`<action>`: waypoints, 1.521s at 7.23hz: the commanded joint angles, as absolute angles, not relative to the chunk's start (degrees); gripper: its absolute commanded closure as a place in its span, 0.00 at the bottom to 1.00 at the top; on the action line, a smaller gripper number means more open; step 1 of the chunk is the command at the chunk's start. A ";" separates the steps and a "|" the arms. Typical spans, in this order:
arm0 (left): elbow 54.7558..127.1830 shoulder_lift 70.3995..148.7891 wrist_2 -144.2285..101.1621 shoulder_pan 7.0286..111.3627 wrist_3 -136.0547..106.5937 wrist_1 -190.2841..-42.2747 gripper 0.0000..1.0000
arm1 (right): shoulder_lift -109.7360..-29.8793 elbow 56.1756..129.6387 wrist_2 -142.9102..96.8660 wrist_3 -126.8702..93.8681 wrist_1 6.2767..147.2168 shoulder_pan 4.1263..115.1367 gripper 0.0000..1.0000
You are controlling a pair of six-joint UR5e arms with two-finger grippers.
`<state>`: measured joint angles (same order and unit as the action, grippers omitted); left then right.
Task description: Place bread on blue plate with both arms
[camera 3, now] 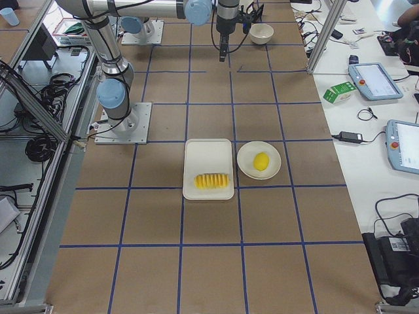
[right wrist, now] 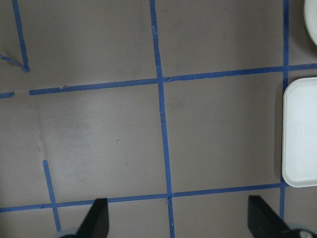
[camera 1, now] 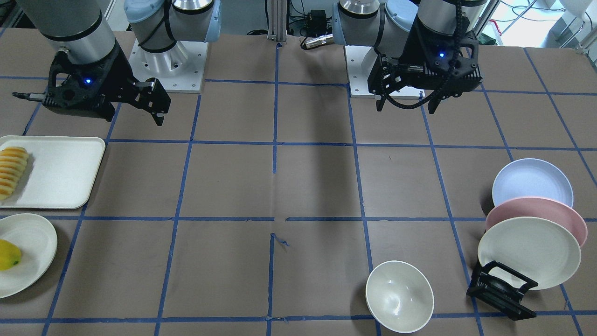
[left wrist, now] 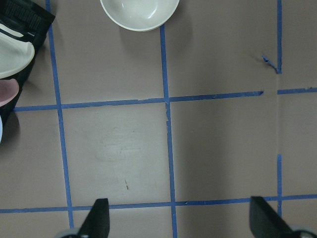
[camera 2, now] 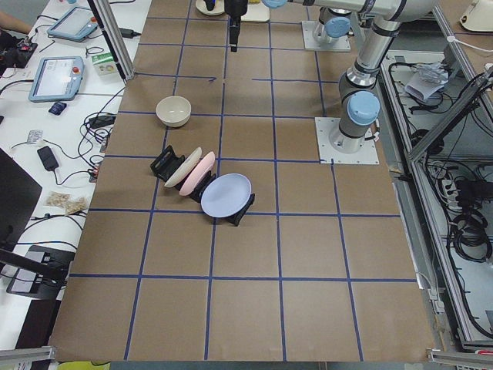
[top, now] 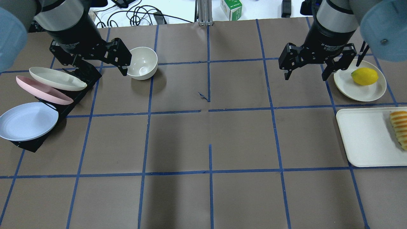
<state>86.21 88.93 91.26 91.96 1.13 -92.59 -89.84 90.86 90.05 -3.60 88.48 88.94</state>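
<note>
The bread (top: 400, 127) lies at the outer end of a white tray (top: 362, 136) on the table's right; it also shows in the front view (camera 1: 11, 172) and the right side view (camera 3: 213, 180). The blue plate (top: 28, 121) leans in a black rack (top: 31, 144) on the table's left, at the rack's robot-side end; it also shows in the front view (camera 1: 531, 182). My left gripper (top: 100, 62) hangs open and empty above the rack and bowl. My right gripper (top: 306, 74) hangs open and empty left of the lemon plate. Both wrist views show bare table between the open fingers.
A pink plate (top: 43, 90) and a cream plate (top: 57, 79) lean in the same rack. A white bowl (top: 142, 63) stands beside the rack. A yellow lemon (top: 364, 76) sits on a cream plate (top: 376, 92) beyond the tray. Blue tape lines grid the brown table.
</note>
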 commanded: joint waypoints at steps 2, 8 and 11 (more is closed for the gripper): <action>87.45 88.07 91.75 91.93 1.32 -92.11 0.00 | -89.82 90.97 90.26 -3.52 88.42 88.95 0.00; 87.89 88.68 91.93 91.76 1.14 -92.11 0.00 | -89.39 91.05 90.44 -2.64 88.42 87.73 0.00; 89.21 88.95 91.93 91.49 1.06 -89.14 0.00 | -87.64 92.45 96.59 -0.72 87.72 74.41 0.00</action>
